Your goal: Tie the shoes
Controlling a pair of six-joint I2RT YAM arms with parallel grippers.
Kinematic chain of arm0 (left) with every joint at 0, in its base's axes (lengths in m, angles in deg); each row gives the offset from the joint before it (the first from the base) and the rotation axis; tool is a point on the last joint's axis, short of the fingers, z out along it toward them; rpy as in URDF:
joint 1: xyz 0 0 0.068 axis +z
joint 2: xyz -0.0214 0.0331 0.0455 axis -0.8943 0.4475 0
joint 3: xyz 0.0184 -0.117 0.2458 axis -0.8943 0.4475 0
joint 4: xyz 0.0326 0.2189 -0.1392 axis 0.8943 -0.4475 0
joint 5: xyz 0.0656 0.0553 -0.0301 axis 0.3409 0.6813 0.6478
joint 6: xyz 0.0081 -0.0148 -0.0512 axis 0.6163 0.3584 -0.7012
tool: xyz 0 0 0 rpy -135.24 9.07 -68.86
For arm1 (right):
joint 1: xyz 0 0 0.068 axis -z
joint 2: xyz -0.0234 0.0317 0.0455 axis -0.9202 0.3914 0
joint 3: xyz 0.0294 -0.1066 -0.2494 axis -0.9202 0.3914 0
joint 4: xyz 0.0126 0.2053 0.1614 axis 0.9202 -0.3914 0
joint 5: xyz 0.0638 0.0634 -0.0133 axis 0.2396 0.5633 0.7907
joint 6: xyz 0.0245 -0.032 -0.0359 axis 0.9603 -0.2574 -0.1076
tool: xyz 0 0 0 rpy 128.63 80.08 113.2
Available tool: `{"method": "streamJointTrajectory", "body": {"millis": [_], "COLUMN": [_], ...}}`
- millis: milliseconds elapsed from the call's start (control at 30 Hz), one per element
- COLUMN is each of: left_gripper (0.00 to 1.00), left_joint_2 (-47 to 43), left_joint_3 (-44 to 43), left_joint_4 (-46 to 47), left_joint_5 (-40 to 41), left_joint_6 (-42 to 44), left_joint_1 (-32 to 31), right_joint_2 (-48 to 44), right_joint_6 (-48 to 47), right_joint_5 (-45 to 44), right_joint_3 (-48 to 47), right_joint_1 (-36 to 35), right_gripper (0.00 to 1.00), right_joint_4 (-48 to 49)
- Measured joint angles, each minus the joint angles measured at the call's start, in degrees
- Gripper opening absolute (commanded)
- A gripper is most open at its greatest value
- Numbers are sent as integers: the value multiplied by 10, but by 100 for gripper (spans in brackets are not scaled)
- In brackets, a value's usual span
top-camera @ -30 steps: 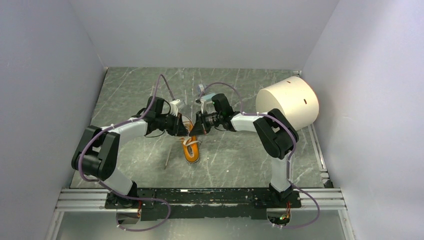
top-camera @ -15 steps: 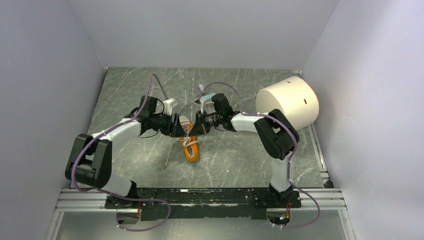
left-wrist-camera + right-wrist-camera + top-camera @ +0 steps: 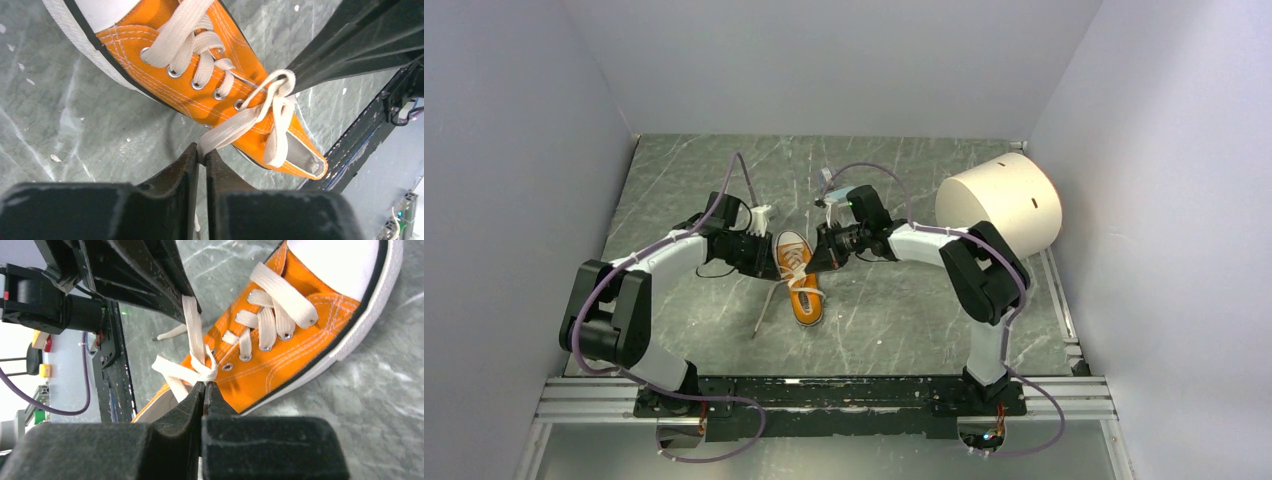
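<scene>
One orange shoe [image 3: 800, 283] with a white toe cap lies mid-table, toe away from the arms' bases. My left gripper [image 3: 764, 253] sits just left of the shoe and is shut on a cream lace [image 3: 235, 125] stretched from the top eyelets. The left wrist view shows the strand pinched at the fingertips of that gripper [image 3: 202, 150]. My right gripper [image 3: 821, 256] is on the other side of the shoe [image 3: 300, 355]; in its own view this gripper [image 3: 204, 385] is shut on the laces' crossing knot [image 3: 206, 369]. A loose lace end [image 3: 761, 318] trails on the table.
A large white cylinder [image 3: 1001, 204] lies on its side at the back right, near the right arm's elbow. Grey walls close in the marbled table [image 3: 904, 310] on three sides. The arms' base rail [image 3: 824, 395] runs along the near edge.
My left gripper opened, drew back to the left off the shoe, and shut again on a lace. The whole toe cap now shows from above. The right gripper held its grip.
</scene>
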Motion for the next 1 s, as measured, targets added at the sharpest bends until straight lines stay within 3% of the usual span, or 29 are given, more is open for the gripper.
{"method": "streamJointTrajectory", "body": {"millis": [400, 700, 900, 1000], "left_gripper": [5, 5, 5, 5], "left_joint_2": [-18, -19, -19, -19], "left_joint_3": [-1, -1, -1, -1], "left_joint_4": [-16, -27, -26, -26], "left_joint_5": [34, 55, 54, 54], "left_joint_6": [4, -9, -13, -13], "left_joint_1": [0, 0, 0, 0], "right_joint_2": [-31, 19, 28, 28], "right_joint_6": [-26, 37, 53, 57], "right_joint_5": [-152, -369, -408, -370], "right_joint_3": [-113, -295, -293, -275], "right_joint_1": [-43, -122, -144, -132], "right_gripper": [0, 0, 2, 13], "right_joint_4": [-250, -489, -519, -489]}}
